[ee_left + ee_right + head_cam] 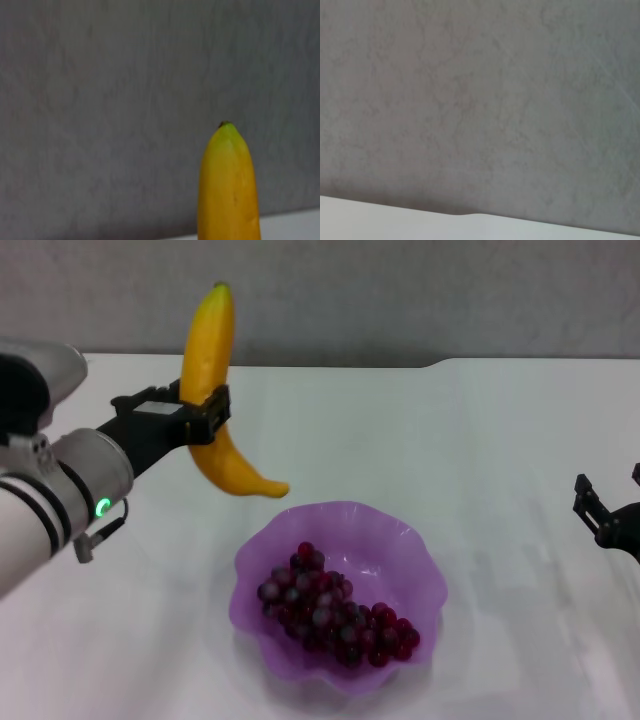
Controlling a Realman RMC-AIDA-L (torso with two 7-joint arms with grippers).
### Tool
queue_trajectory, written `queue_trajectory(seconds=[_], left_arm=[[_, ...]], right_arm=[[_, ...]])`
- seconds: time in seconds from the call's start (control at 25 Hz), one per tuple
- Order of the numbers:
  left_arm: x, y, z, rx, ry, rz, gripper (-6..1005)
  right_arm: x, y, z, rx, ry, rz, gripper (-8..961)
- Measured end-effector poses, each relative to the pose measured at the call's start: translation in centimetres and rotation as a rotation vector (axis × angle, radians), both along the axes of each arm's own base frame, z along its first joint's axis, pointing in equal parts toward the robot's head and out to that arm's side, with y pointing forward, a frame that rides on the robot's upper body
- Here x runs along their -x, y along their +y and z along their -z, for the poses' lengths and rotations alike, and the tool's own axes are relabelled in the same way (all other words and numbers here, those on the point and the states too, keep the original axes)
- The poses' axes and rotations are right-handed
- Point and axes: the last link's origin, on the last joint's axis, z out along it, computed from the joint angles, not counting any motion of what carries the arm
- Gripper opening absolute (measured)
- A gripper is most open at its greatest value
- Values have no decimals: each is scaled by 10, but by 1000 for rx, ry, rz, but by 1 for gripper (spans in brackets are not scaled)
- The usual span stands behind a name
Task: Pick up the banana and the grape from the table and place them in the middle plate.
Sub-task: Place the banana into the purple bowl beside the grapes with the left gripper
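My left gripper [205,413] is shut on the yellow-orange banana [215,350] and holds it upright in the air, above the table and left of and behind the purple plate [400,540]. The banana's green-tipped end points up and also shows in the left wrist view [228,190]. The dark red-purple grape bunch [335,612] lies inside the plate. My right gripper [607,498] is open and empty at the right edge of the head view, above the table.
The white table [420,430] has a notched far edge [440,362] in front of a grey wall [400,290]. The right wrist view shows only the wall and the table's far edge [470,215].
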Motion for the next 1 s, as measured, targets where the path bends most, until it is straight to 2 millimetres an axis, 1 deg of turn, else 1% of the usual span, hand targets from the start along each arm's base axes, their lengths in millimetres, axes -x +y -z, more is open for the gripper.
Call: queue_trajectory(seconds=[0.08,0.2,0.32,0.44,0.48,0.64,0.76,0.88,1.0], left_arm=[[-3,-7,8,-23,-38,19,504],[-14,-22,26,14,-94,39,505],[-25,-34,44,58,-69,91,506],[-28,-40,59,82,-25,128,507],[-28,-43,68,111,-10,135,508],[-26,-44,75,149,-30,113,509],[-26,-39,81,191,-88,67,510],[-21,-34,91,222,-76,48,511],[-18,-33,96,238,-60,46,512]], right_arm=[[0,0,0,0,0,0,759],[0,0,1,2,0,0,759],[0,0,1,2,-2,1,759],[0,0,1,4,-3,0,759],[1,0,1,5,-4,-2,759],[0,1,2,10,-5,2,759],[0,1,3,17,-7,9,759],[1,3,4,22,-9,6,759],[4,5,4,24,-9,-1,759]])
